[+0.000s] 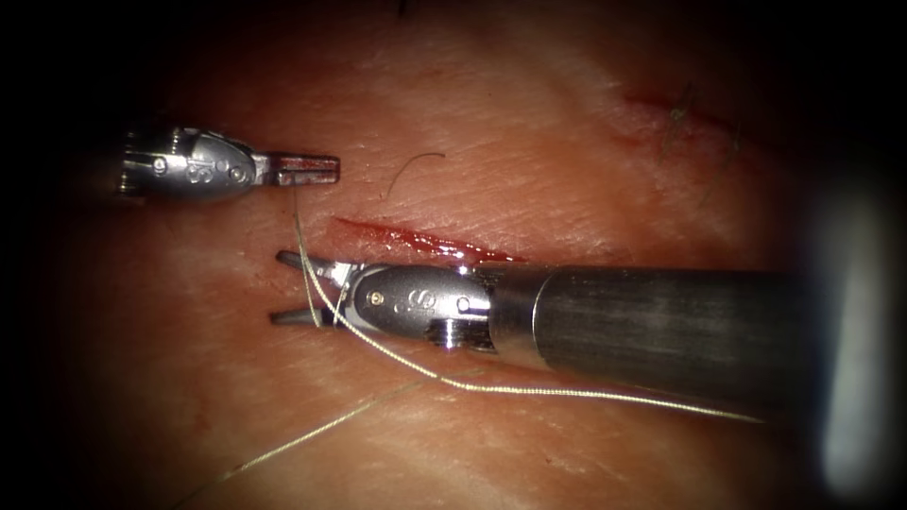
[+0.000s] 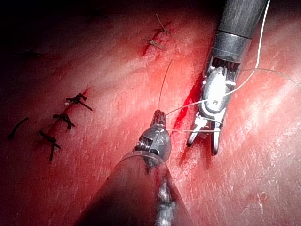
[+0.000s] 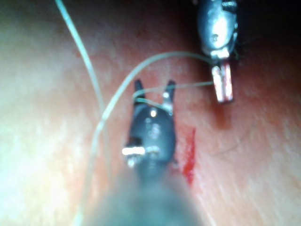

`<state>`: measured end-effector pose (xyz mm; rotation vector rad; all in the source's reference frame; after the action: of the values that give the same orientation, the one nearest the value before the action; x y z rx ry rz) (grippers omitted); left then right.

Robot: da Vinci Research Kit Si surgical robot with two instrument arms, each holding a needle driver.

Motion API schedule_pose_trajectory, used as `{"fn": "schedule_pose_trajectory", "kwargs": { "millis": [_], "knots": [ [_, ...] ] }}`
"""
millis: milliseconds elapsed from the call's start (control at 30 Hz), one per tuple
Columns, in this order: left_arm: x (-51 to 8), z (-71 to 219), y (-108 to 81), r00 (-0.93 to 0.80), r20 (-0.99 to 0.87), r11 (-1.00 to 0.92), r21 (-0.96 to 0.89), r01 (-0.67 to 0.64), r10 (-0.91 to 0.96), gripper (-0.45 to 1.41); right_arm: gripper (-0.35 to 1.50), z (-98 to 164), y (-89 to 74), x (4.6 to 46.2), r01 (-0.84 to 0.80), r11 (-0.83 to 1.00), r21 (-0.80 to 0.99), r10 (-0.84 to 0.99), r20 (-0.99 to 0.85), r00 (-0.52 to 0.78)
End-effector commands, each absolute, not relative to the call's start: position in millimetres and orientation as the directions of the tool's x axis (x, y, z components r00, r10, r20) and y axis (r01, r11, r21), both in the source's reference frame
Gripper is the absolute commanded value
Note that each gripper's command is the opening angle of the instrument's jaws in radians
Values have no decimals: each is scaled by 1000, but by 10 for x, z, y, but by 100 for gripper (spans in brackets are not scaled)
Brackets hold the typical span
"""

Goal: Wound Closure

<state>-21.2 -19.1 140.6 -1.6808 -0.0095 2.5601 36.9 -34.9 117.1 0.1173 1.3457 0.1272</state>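
The right tool [image 1: 295, 288] is seen in the endoscope view coming in from the right, just below the cut [image 1: 425, 242], with its fingers [image 1: 302, 262] spread wide apart into a fork. The thread [image 1: 491, 388] is draped across these open fingers and around the tool's head; it is touched but not gripped, and nothing is held between them. The same wide spread is seen in the right wrist view [image 3: 154, 87], with the thread [image 3: 113, 101] laid over the two tips. The left tool [image 1: 316, 169] is placed up and to the left of the cut, its fingers [image 1: 307, 162] brought together flat, and a strand of thread is seen hanging down from their underside toward the right tool; the strand appears to be pinched there. In the left wrist view the left tool [image 2: 159, 114] is closed to a point with a thin strand rising from its tip, and the right tool [image 2: 203, 141] is open beside the cut [image 2: 188, 101]. The thread is carried on across the tissue [image 1: 529, 151] below the cut, toward the lower left and the right. A thin dark curved line [image 1: 411, 168] above the cut cannot be identified with certainty, so the needle's place cannot be told. Dark knotted stitches [image 2: 63, 120] are seen in the left wrist view, well apart from the cut.
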Motion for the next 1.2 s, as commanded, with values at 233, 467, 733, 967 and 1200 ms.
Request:
{"fn": "schedule_pose_trajectory", "kwargs": {
  "millis": [233, 467, 733, 967, 1200],
  "knots": [
    [-218, 1432, -194, -201, -961, -979, -173, -105, 191, -45, 45, 1175, -351, 375, -18, 984, 177, 178, -965, 192],
    [-222, 1453, -195, -45, -974, -970, -215, -115, 221, -45, 45, 1171, -350, 375, -16, 978, 208, 209, -967, 148],
    [-226, 1475, -204, 113, -967, -965, -241, -106, 229, -45, 41, 1163, -341, 367, -33, 968, 250, 251, -966, 67],
    [-228, 1469, -211, 167, -959, -965, -245, -93, 227, -45, 40, 1156, -328, 358, -85, 955, 283, 284, -959, -1],
    [-222, 1459, -216, 187, -954, -965, -251, -70, 235, -45, 40, 1155, -312, 340, -173, 940, 293, 294, -956, -21]
  ]
}}
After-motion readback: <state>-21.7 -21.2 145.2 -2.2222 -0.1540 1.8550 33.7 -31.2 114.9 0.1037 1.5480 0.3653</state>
